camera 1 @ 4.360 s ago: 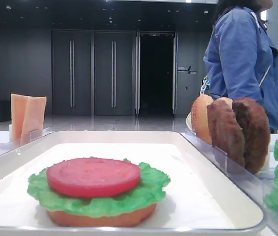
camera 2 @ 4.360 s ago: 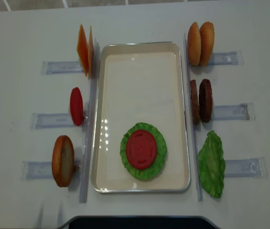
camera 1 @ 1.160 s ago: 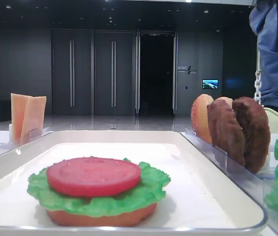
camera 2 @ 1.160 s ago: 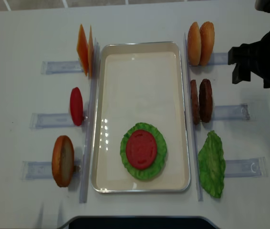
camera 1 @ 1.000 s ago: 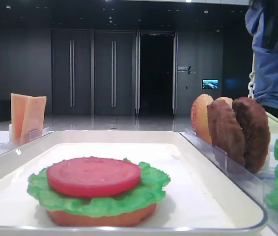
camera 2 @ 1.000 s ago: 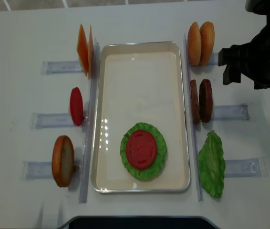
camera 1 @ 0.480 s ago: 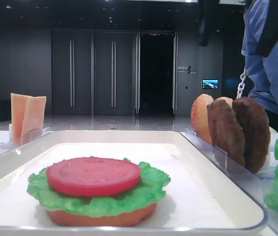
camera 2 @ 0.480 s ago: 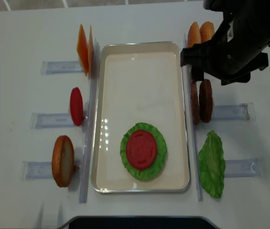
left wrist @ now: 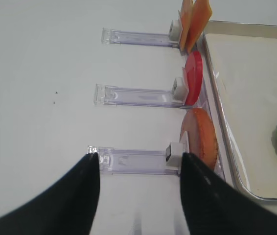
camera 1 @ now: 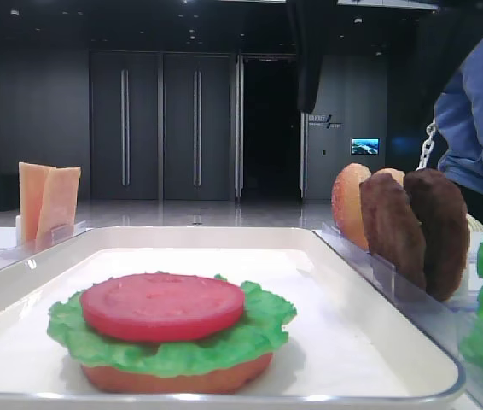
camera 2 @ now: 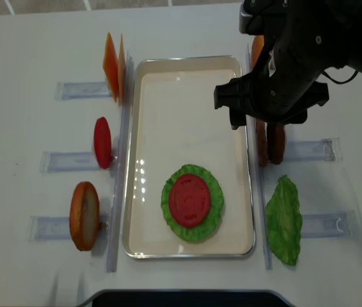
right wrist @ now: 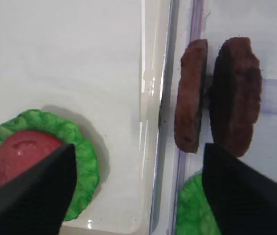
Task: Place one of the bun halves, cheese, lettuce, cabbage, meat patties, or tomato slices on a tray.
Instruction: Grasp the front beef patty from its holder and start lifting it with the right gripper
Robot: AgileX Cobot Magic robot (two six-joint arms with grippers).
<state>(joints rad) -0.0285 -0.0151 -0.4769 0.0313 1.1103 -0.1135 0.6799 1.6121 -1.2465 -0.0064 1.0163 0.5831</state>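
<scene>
White tray (camera 2: pixel 187 77) in middle of desk (camera 2: pixel 27 51), holding a stack near its front end: bun half (camera 1: pixel 182 377) at bottom, lettuce (camera 2: pixel 216 192) over it, tomato slice (camera 2: pixel 189 200) on top. 2 meat patties (right wrist: pixel 217 105) standing on edge in a clear holder (camera 2: pixel 309 150) just right of tray rim, side by side, nearly touching. Spare lettuce leaf (camera 2: pixel 284 220) in front of them, standing on edge in a clear holder right of tray. 2 bun halves upright behind patties, mostly hidden by arm in overhead view, both partly visible from low view. Left of tray: 2 cheese slices (camera 2: pixel 114 67) upright at far end, 1 tomato slice (camera 2: pixel 102 142) on edge in middle, 1 bun half (camera 2: pixel 84 215) on edge nearest front, each in own clear holder. Right pincer (right wrist: pixel 133 181) hovering above tray's right rim and patties, fingers (right wrist: pixel 35 191) spread wide apart, holding nothing, not touching patties. Left pincer (left wrist: pixel 136 196) over bare desk left of tray, near front bun half, fingers (left wrist: pixel 75 196) apart, nothing between them. Person in blue jacket (camera 1: pixel 480 111) behind desk at right.
</scene>
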